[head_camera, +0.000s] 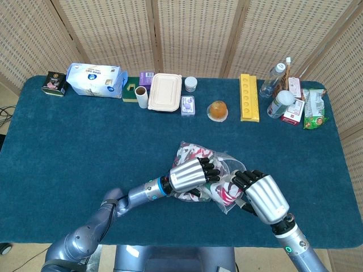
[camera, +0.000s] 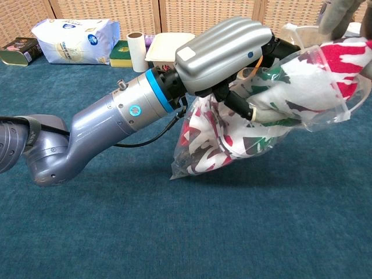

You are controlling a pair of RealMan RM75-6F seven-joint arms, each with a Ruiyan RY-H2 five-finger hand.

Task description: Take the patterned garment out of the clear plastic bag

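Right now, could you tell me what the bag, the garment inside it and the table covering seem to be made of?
The clear plastic bag looks like thin glossy film: see-through, crinkled, with glare. The patterned garment seems to be soft, matte printed fabric in white, red and dark patches, bunching in folds. The table covering looks like a teal short-pile cloth, perhaps felt or carpet; its surface is fuzzy and non-reflective.

place: staged robot test setup, lab-like | backdrop: woven folding screens (head_camera: 193, 34) close behind | surface: table (head_camera: 68, 147) under blue cloth | props: groceries lined along far edge — tissue pack (head_camera: 93, 79), lunch box (head_camera: 165, 92), bottle (head_camera: 273, 79), snack packs (head_camera: 313, 109)
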